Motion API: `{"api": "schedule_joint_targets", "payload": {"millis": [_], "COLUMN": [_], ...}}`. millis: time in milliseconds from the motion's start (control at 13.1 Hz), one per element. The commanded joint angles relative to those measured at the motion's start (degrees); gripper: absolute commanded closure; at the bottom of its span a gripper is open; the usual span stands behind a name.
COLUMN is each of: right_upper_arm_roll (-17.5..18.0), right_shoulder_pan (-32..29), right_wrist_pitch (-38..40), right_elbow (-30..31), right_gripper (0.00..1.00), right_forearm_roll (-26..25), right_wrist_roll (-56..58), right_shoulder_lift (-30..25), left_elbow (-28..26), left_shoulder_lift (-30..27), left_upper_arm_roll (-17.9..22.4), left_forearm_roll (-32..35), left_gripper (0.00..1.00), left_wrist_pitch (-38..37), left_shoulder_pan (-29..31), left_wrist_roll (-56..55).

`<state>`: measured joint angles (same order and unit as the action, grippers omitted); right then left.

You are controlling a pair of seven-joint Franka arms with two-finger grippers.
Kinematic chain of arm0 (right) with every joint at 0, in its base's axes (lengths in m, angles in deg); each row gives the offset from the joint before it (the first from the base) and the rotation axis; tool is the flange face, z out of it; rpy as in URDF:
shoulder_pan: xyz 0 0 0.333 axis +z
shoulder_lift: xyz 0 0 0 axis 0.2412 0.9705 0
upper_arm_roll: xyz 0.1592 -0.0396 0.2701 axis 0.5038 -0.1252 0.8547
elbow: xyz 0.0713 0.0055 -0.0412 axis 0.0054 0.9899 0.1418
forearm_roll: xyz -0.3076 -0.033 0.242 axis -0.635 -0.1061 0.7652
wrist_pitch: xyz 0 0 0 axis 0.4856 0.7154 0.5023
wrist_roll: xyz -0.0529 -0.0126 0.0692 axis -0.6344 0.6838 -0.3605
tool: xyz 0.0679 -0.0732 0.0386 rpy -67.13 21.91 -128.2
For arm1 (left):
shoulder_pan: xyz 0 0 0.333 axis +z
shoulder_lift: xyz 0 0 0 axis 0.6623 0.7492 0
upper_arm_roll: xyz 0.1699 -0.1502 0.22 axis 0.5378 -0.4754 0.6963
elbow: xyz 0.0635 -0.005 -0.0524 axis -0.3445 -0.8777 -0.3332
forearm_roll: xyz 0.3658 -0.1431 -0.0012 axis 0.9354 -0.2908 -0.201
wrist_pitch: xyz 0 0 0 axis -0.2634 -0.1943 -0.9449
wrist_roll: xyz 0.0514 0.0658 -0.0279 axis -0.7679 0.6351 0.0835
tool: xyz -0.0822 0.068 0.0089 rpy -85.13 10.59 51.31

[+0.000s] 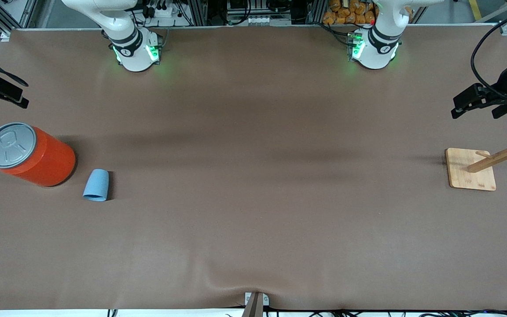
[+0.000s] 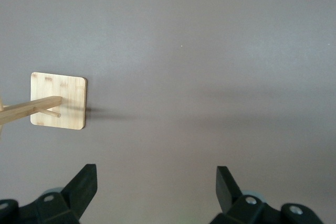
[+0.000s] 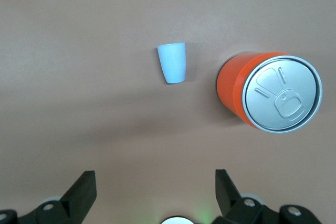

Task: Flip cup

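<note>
The small light-blue cup (image 1: 96, 185) (image 3: 172, 62) rests on the brown table toward the right arm's end, beside the orange can. Its narrow end points toward the robots and its opening faces away from them. My right gripper (image 3: 155, 182) hangs open high over the table at that end, well apart from the cup, with nothing between its fingers. Over the left arm's end of the table, my left gripper (image 2: 156, 182) is open and empty too, above bare table beside the wooden stand.
A large orange can (image 1: 38, 158) (image 3: 262, 90) with a grey pull-tab lid stands beside the cup, nearer the table's end. A wooden peg stand on a square base (image 1: 469, 171) (image 2: 58, 100) sits at the left arm's end.
</note>
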<state>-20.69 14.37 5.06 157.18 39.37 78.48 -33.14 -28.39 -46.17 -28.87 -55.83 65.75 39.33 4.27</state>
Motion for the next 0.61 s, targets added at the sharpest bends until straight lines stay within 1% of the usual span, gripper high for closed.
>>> {"api": "schedule_joint_targets", "payload": {"millis": [0,381,534], "right_upper_arm_roll": [0.54,0.62,0.62], "right_shoulder_pan": [-0.59,0.20,0.99], "right_wrist_pitch": [0.00,-0.62,-0.88], "right_elbow": [-0.67,-0.49,-0.67], "right_gripper": [0.00,0.00,0.00], "right_forearm_roll": [-0.74,-1.53,-1.44], "right_wrist_roll": [-0.39,-0.30,-0.38], "right_shoulder_lift": [0.46,1.43,3.00], "left_elbow": [1.11,2.08,2.08], "left_shoulder_lift": [0.47,0.82,1.17], "left_upper_arm_roll": [-0.29,-0.29,-0.29], "left_forearm_roll": [1.10,2.33,2.42], "left_gripper": [0.00,0.00,0.00], "left_wrist_pitch": [-0.69,-1.04,-1.13], "left_shoulder_pan": [0.13,-0.40,-0.40], "left_wrist_roll": [0.37,0.37,0.37]}}
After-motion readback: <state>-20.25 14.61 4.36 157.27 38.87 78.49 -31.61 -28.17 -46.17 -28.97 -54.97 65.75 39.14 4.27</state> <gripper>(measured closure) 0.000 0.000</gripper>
